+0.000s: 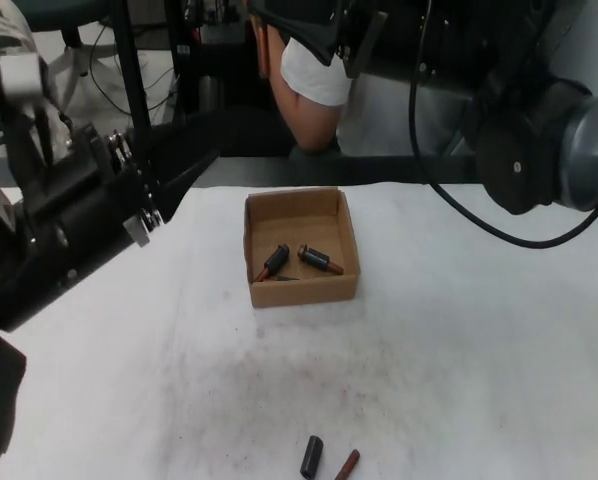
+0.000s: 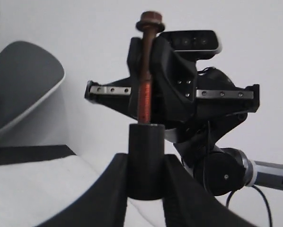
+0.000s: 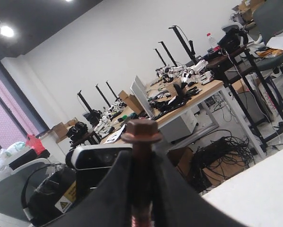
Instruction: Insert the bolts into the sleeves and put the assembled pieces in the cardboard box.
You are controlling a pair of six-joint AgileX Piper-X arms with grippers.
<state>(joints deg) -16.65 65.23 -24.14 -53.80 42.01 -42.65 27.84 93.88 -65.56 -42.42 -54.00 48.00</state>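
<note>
**Bolt and sleeve, both held in the air**

The sleeve stands upright, pinched on both sides by the fingers of the left gripper, which are closed onto it. The bolt hangs head up. Whether the tip has gone into the sleeve cannot be told. The right gripper has the bolt clamped between its fingers just under the head, with the shank running down between them. Both parts are held above the bench, not resting on it.

The step in hand looks like bringing the two together for the insertion. To do it well:
- Bolt and sleeve appear to meet in the left wrist view, but that does not settle whether they do; be sure they are in line, then push straight, without tilting.
- Hold the sleeve firmly so it does not slide out of the left fingers under the push.
- Loosen the right fingers only once the shank is well seated, or the bolt may tip out.

Farther off, the box sits mid-bench with two pieces already in it. A spare sleeve and spare bolt lie side by side at the near edge, so one more pair seems left.
</note>
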